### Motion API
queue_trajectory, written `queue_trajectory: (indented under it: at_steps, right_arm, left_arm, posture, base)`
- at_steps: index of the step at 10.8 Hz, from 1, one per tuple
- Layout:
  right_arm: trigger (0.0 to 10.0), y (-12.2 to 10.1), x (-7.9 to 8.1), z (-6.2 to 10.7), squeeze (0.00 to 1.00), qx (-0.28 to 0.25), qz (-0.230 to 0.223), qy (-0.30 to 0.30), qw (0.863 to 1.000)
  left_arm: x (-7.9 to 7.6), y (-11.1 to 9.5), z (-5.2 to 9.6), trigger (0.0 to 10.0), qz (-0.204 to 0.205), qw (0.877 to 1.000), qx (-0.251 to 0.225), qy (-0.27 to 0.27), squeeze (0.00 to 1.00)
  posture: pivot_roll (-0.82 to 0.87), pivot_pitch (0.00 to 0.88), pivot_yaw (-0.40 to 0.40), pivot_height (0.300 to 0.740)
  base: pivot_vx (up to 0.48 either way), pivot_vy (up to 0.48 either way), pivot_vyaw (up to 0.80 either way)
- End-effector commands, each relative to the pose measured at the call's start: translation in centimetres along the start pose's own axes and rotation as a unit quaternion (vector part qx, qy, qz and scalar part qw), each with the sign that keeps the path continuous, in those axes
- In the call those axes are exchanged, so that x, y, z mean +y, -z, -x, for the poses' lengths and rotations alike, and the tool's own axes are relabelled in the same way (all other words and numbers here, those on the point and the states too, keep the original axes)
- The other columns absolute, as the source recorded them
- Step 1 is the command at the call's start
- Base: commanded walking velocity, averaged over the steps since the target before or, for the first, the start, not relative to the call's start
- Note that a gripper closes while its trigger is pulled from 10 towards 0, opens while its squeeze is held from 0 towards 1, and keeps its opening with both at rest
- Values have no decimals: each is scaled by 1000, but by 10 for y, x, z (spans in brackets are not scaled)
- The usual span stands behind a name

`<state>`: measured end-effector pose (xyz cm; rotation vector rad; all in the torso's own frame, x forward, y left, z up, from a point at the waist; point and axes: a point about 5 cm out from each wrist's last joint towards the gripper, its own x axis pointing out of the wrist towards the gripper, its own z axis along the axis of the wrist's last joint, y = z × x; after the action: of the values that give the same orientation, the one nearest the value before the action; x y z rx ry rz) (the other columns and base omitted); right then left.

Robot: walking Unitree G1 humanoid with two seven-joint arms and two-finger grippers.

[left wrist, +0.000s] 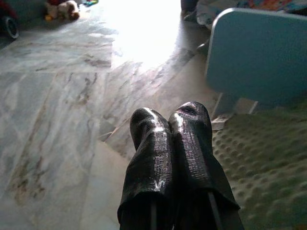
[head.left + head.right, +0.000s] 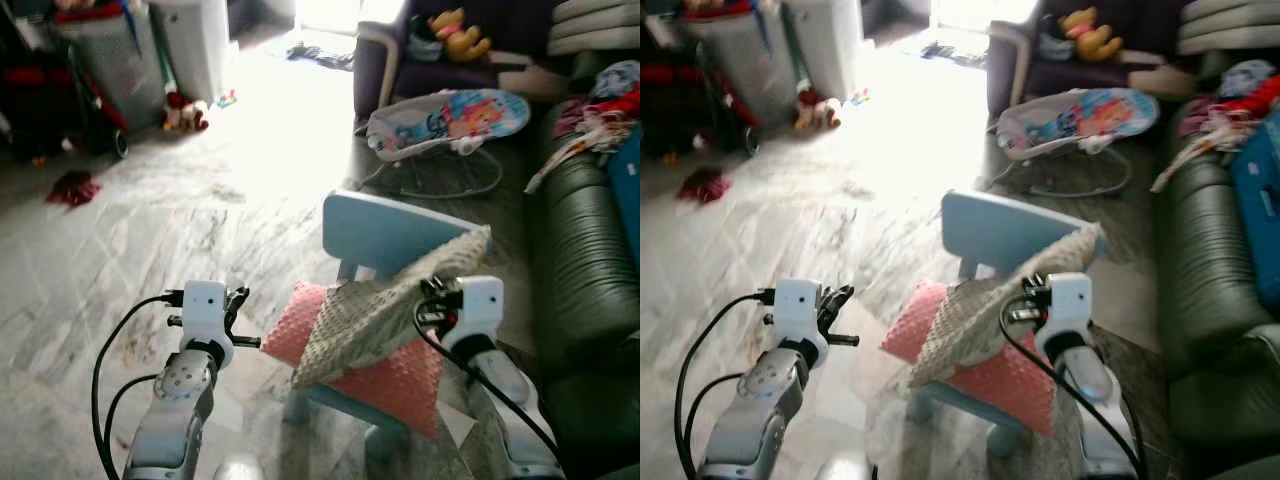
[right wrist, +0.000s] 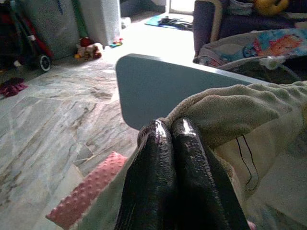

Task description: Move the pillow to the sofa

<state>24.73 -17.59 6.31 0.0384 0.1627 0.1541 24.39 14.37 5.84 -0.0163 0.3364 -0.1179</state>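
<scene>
right end effector (image 2: pixel 432 300) pinching beige pillow (image 2: pixel 385 305), lifted over chair (image 2: pixel 385 232)

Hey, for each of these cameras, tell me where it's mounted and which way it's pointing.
Head stereo pair: looks forward and down at the pink pillow on the blue chair; both silver arms show.
Left wrist: along the shut left gripper, toward marble floor.
Right wrist: along the right gripper, shut on beige dotted fabric.
All share the chair.

A pink bumpy pillow (image 2: pixel 395 385) is lying tilted on a small blue chair (image 2: pixel 385 232), with a grey-green dotted pillow held over it. The dark green sofa (image 2: pixel 585 270) is standing just beside the chair.
</scene>
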Motion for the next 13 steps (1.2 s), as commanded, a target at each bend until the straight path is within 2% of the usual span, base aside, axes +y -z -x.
queue_trajectory:
  at_steps: [1,4,9,13]
  right_arm:
    - [10000,-10,0,0,0,-24,2,2,1000]
    - [10000,-16,-2,-4,0,-32,12,9,999]
    - [10000,-13,-7,0,0,-25,17,19,999]
    - [10000,-14,-10,0,0,-24,17,25,999]
  left_arm:
    - [-3,-3,1,10000,2,1000,-11,8,0]
    - [-11,-10,-5,10000,11,1000,-17,20,0]
    - [-13,-9,-5,10000,23,999,-18,23,0]
    - [-14,-10,-6,10000,27,999,-16,26,0]
  posture:
    - [11,0,-32,740]
    - [-4,0,-23,740]
    - [-11,0,-29,740]
    - [-16,0,-27,740]
  base:
    - [0,0,0]
    - [0,0,0]
    - [0,0,0]
    - [-330,0,0]
